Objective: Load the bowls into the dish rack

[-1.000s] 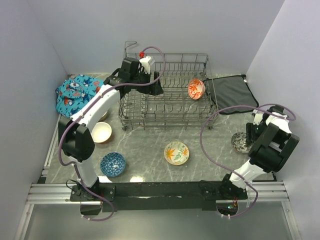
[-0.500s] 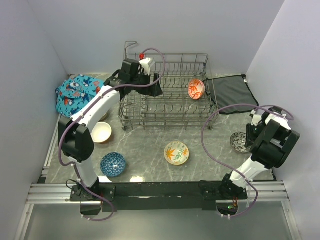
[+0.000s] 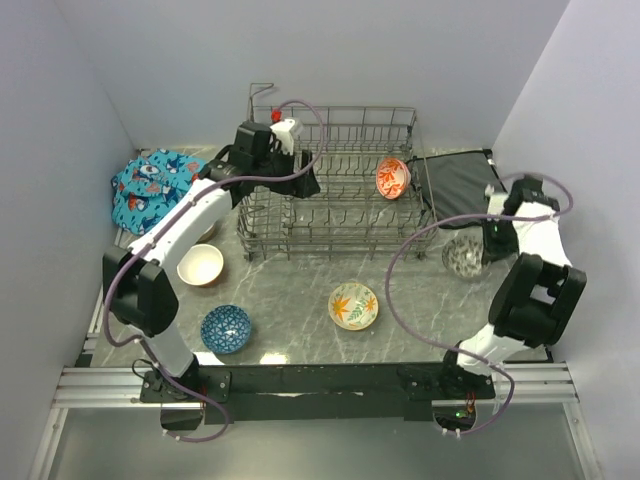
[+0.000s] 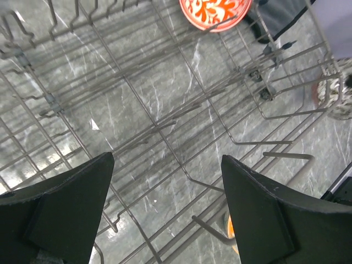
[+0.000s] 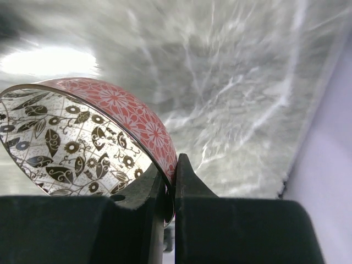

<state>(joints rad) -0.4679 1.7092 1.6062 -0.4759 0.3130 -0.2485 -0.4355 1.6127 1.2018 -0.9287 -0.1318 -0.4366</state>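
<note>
right arm folded sharply at the elbow, forearm running away from its base, wrist turned left; right gripper (image 5: 171, 171) clamped tight on the rim of the speckled bowl (image 5: 77, 137), one finger inside, one on its red outer wall; the bowl is tilted and sticks out left of the fingers over the table (image 5: 242, 110), which is blurred; whether it touches the table i cannot tell; mat (image 3: 462, 185) just beyond that hand.

left arm stretched long from its base, wrist bent down over the left part of the rack (image 4: 165, 124); left gripper (image 4: 166, 204) spread wide, nothing between the fingers, hanging above the wires; red bowl (image 4: 214, 8) ahead and right of it, on edge among the tines; leaf bowl (image 3: 353, 305), blue bowl (image 3: 226, 328) and cream bowl (image 3: 200, 265) lie on the table well behind it, toward the bases.
</note>
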